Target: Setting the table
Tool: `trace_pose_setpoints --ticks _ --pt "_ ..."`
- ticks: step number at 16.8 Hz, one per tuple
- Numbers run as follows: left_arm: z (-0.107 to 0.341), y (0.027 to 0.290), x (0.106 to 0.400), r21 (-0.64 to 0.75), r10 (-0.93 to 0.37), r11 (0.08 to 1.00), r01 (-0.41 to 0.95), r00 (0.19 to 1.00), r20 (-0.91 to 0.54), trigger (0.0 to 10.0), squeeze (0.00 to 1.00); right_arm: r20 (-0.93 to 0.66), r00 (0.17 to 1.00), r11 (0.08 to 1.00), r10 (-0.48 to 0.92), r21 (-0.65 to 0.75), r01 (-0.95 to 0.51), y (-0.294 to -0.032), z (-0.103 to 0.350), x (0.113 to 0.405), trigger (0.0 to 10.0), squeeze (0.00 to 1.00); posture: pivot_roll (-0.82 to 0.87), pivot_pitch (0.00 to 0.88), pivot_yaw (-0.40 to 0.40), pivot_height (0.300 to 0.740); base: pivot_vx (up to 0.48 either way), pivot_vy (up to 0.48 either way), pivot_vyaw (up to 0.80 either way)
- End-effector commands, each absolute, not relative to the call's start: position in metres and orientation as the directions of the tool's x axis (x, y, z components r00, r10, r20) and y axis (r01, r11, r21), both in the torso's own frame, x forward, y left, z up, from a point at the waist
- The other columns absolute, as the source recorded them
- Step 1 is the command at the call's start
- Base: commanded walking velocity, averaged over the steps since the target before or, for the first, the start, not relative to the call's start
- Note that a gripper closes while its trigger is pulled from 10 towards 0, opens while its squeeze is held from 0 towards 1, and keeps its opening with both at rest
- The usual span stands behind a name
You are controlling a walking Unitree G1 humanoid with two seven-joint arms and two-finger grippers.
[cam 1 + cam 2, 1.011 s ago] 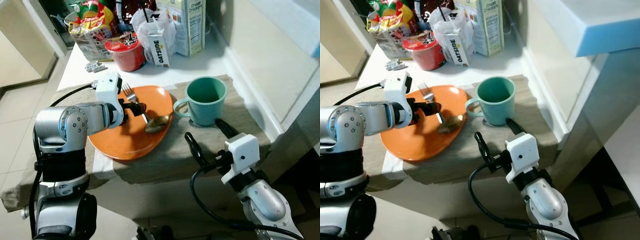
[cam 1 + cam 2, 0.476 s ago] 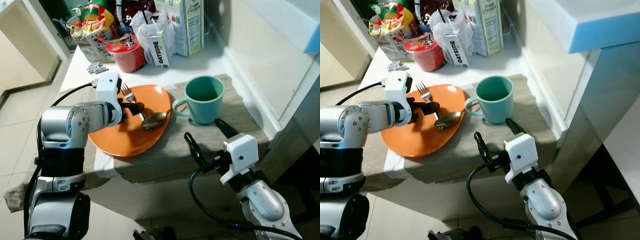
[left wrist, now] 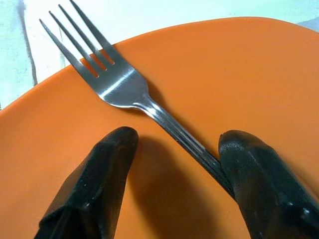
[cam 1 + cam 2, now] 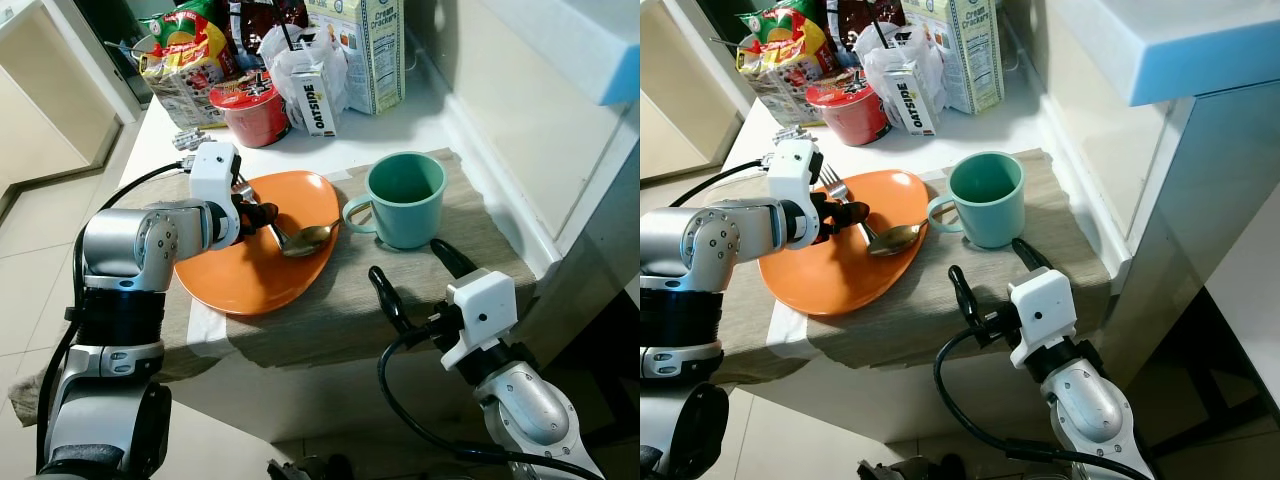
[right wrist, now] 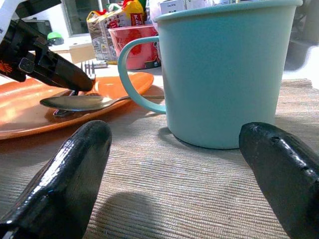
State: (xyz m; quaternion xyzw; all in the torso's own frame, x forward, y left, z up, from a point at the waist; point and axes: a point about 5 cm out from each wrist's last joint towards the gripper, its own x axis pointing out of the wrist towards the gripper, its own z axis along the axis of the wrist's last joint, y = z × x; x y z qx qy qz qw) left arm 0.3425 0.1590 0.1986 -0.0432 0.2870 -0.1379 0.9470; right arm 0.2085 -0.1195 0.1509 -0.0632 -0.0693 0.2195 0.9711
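Note:
An orange plate (image 4: 240, 285) lies on a beige placemat (image 4: 340, 310), with a teal mug (image 4: 405, 195) just to its right. A spoon (image 4: 305, 238) rests on the plate's right rim. A steel fork (image 3: 117, 82) lies flat at the plate's far side. My left gripper (image 4: 265, 212) is low over the plate and open. In the left wrist view the fork's handle runs between the fingers, against one finger (image 3: 254, 179). My right gripper (image 4: 410, 265) stands open on the mat just in front of the mug (image 5: 224, 69), touching nothing.
Behind the plate stand a red noodle bowl (image 4: 247, 105), an Oatside carton (image 4: 318, 100), a cracker box (image 4: 375, 50) and snack bags (image 4: 185, 55). A white wall ledge (image 4: 520, 120) borders the table on the right. The mat's front edge hangs near my right wrist.
The camera has shifted a little. My left gripper and the fork sit slightly further left on the plate than a second ago. The right arm, mug and spoon have stayed in place.

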Motion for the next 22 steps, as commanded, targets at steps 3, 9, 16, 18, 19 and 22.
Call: trace_pose_setpoints --ticks 3,9,16,18,19,22 --pt "0.179 0.168 0.340 -0.144 -0.247 0.969 0.201 0.752 -0.612 0.0 0.00 0.102 0.890 0.891 0.445 -0.148 -0.429 -0.114 0.150 0.206 10.0 0.00 -0.19 0.097 0.238 0.740 0.000 0.000 0.00" --pt "0.193 0.167 0.340 -0.041 -0.254 0.964 0.264 0.857 -0.449 0.0 0.00 0.097 0.892 0.893 0.441 -0.145 -0.426 -0.114 0.147 0.206 10.0 0.00 -0.19 0.099 0.240 0.740 0.000 0.000 0.00" --pt "0.213 0.168 0.331 -0.046 -0.242 0.970 0.240 0.919 -0.311 0.0 0.00 0.083 0.891 0.890 0.446 -0.144 -0.432 -0.116 0.140 0.205 10.0 0.00 -0.19 0.102 0.231 0.740 0.000 0.000 0.00" --pt "0.220 0.169 0.320 -0.034 -0.222 0.975 0.221 0.937 -0.271 0.0 0.00 0.080 0.891 0.890 0.446 -0.144 -0.433 -0.117 0.139 0.206 10.0 0.00 -0.18 0.104 0.225 0.740 0.000 0.000 0.00" --pt "0.219 0.168 0.317 -0.014 -0.228 0.972 0.233 0.934 -0.276 0.0 0.00 0.080 0.890 0.889 0.449 -0.144 -0.435 -0.117 0.140 0.206 10.0 0.00 -0.18 0.102 0.221 0.740 0.000 0.000 0.00" --pt "0.214 0.168 0.317 0.052 -0.198 0.974 0.222 0.936 -0.290 3.9 0.00 0.087 0.882 0.882 0.462 -0.148 -0.447 -0.114 0.142 0.208 10.0 0.00 -0.17 0.100 0.216 0.740 0.000 0.000 0.00"
